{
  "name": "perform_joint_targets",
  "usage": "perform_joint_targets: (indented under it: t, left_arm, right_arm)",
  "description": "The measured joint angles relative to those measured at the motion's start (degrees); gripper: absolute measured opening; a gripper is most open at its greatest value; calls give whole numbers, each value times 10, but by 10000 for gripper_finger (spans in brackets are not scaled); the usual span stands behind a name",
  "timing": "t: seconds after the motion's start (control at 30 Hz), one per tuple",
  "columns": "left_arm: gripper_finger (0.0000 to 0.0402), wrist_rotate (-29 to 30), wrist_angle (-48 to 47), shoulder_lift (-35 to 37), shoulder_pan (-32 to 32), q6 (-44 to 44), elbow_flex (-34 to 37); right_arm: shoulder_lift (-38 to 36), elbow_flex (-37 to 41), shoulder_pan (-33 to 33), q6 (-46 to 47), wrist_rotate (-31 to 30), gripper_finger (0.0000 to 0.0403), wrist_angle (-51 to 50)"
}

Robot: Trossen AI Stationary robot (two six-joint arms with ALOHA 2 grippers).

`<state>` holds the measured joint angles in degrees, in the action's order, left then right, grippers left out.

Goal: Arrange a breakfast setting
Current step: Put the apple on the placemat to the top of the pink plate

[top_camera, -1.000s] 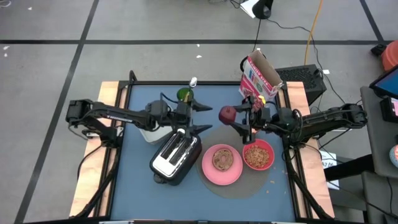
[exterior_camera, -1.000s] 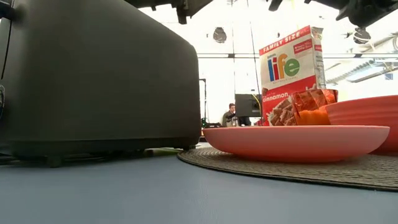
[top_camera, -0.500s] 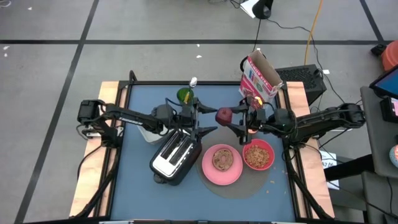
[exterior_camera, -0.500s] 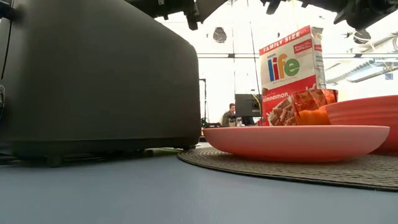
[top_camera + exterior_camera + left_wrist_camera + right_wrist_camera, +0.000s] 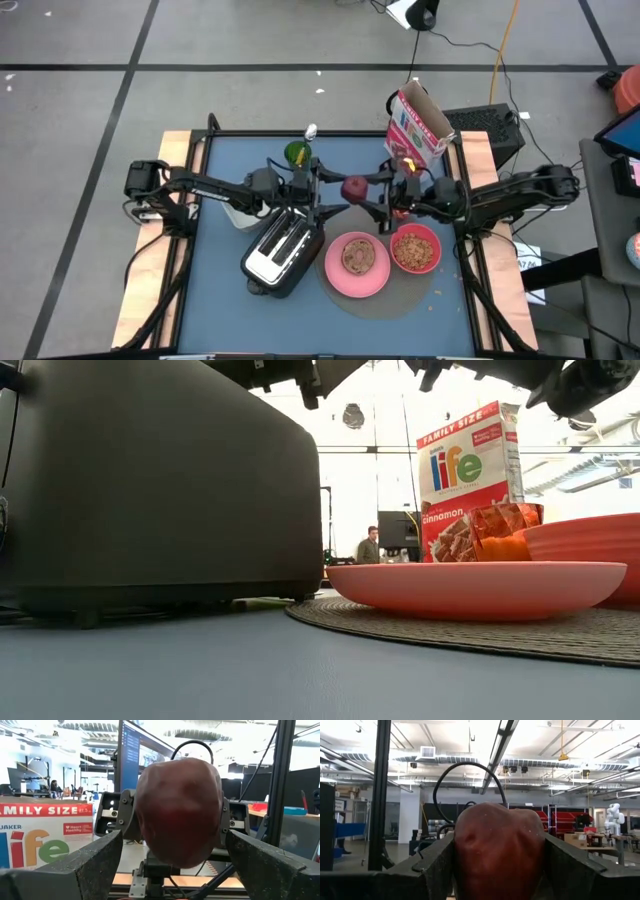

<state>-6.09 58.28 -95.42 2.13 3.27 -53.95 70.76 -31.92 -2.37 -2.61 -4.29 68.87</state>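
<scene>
Blue bench (image 5: 220, 300) top, framed in pale wood, carries the whole breakfast scene under both dark arms. Above its middle the right gripper (image 5: 372, 196) holds the dark red fruit (image 5: 354, 188) in the air, its fingers (image 5: 432, 865) pressed against both sides of it. The left gripper (image 5: 325, 190) faces it from the other side, fingers (image 5: 95, 865) spread wide with the fruit between them but not yet touched.

This looks like a hand-over from right to left. To do it well, I judge the left fingers should close squarely on the fruit's broad flanks, clear of the right fingers, and the right should let go only once that grip is firm; an early release would drop the fruit toward the toaster (image 5: 281, 250) or the pink plate (image 5: 357, 281). The fruit is round and smooth, so an off-centre pinch may let it roll out.

On the round woven mat (image 5: 400, 296) the pink plate bears the browned bread (image 5: 357, 256), and the red bowl (image 5: 415, 249) just beside it holds cereal.

At the far right edge stands an open cereal box (image 5: 470, 470). It reads "FAMILY SIZE", "life" and "cinnamon"; the left wrist view adds part of "QUAKER" and a small "Heart Healthy" badge.
</scene>
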Motion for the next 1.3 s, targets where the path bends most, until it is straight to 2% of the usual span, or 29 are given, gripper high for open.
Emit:
perform_joint_targets:
  t: [0.5,0.9,1.3]
  left_arm:
    - [354,0,-2,0,-2,-2,0]
    - [240,1,-2,0,-2,-5,0]
    - [225,1,-2,0,-2,-3,0]
  right_arm:
    - [60,0,0,0,-1,258,72]
    - [61,0,1,0,-1,258,73]
    - [61,0,1,0,-1,265,72]
